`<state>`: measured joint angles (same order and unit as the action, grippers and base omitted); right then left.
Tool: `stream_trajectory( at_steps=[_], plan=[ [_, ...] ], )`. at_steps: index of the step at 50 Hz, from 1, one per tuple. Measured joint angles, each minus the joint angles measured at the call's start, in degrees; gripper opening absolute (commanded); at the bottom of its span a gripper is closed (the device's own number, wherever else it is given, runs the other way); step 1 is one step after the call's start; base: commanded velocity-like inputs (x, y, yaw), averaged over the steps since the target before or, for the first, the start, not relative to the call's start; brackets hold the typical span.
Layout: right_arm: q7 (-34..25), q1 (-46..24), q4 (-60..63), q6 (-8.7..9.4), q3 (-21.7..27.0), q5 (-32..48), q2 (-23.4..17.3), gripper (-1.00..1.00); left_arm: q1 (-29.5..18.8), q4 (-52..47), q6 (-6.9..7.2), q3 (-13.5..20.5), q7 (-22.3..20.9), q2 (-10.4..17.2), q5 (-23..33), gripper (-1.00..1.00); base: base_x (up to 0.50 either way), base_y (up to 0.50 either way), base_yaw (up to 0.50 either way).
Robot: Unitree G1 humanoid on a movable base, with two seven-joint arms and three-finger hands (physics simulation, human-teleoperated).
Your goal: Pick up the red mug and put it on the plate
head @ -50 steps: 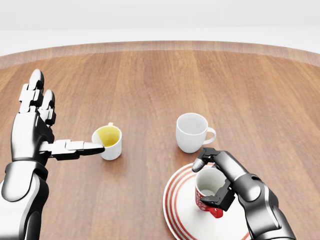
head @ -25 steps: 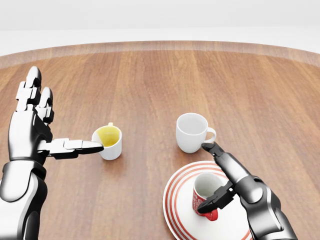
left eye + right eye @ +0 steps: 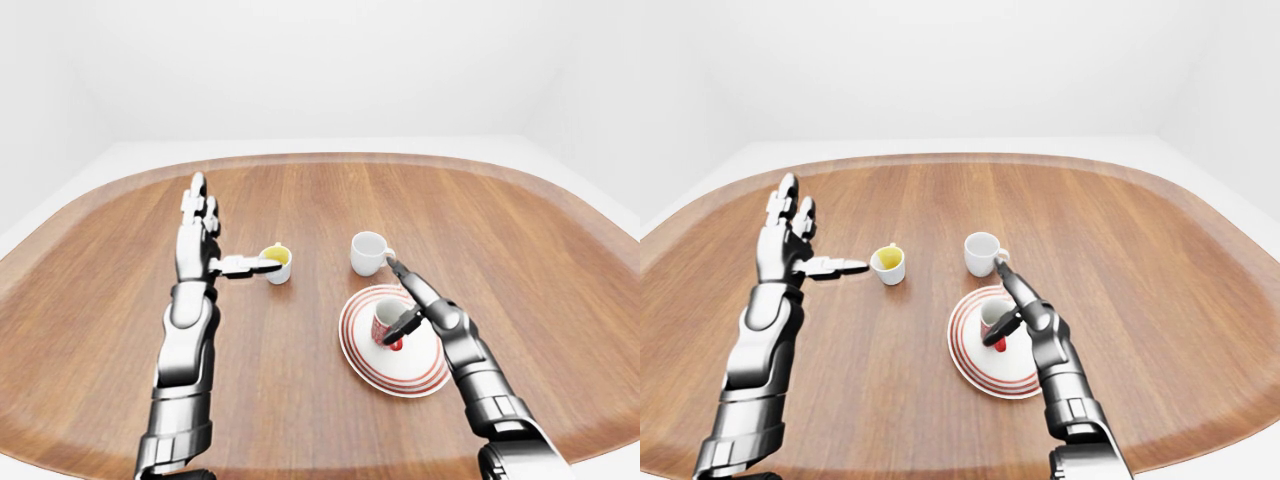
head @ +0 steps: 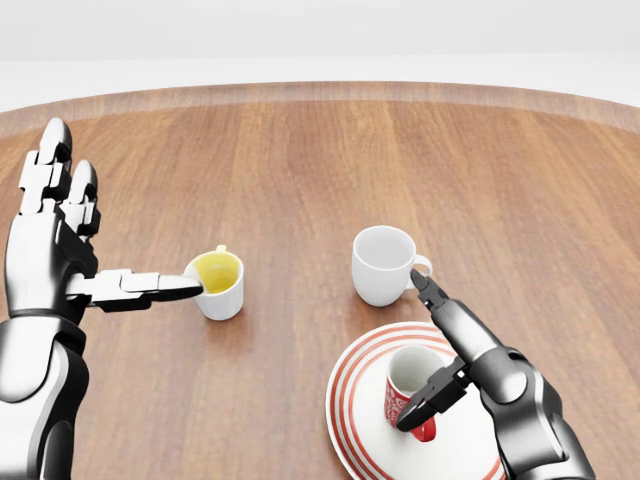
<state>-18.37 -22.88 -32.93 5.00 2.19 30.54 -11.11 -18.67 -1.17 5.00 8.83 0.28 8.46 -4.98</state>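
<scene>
Right hand [image 4: 440, 345] stood spread beside the red mug [image 4: 413, 392], its fingers apart: one long finger [image 4: 447, 310] stretched up toward the white mug [image 4: 382, 264], its tip just beside that mug's handle, while a shorter one [image 4: 430, 395] lay against the red mug's right side. No closed grip was visible. The red mug sat upright on the red-ringed plate [image 4: 355, 420], toward the plate's middle, white inside, its red handle pointing to the bottom of the head view.

Left hand [image 4: 60, 255] was held open and raised at the left of the head view, two fingers pointing up and the third [image 4: 150, 287] stretched level to the right, its tip at the rim of the yellow-lined cup [image 4: 217, 283]; contact could not be judged.

Surface noted: a broad wooden table [image 3: 300, 400], plank grain running away from the robot, rounded corners and a paler raised edge band. The three cups and the plate stood near its centre. Room was plain white, with a pale floor [image 3: 940, 147] visible past the table's far edge and bare white walls [image 3: 320, 70].
</scene>
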Motion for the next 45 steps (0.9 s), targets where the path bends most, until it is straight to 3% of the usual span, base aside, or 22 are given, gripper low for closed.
stream_trajectory(
  at_steps=[18, 45],
  plan=[
    [-4.20, -2.92, 17.04, 0.00, 1.84, -1.60, -0.68, 1.00, -3.54, -9.39, 0.00, -0.33, 0.65, 0.54, 0.40, 1.00, 0.00, 0.00, 0.00],
    [-7.59, -15.23, 36.66, 0.00, 5.42, -7.69, -6.08, 1.00, -9.12, -19.66, 0.00, -2.55, -0.07, -0.01, 4.12, 1.00, 0.00, 0.00, 0.00]
  ],
)
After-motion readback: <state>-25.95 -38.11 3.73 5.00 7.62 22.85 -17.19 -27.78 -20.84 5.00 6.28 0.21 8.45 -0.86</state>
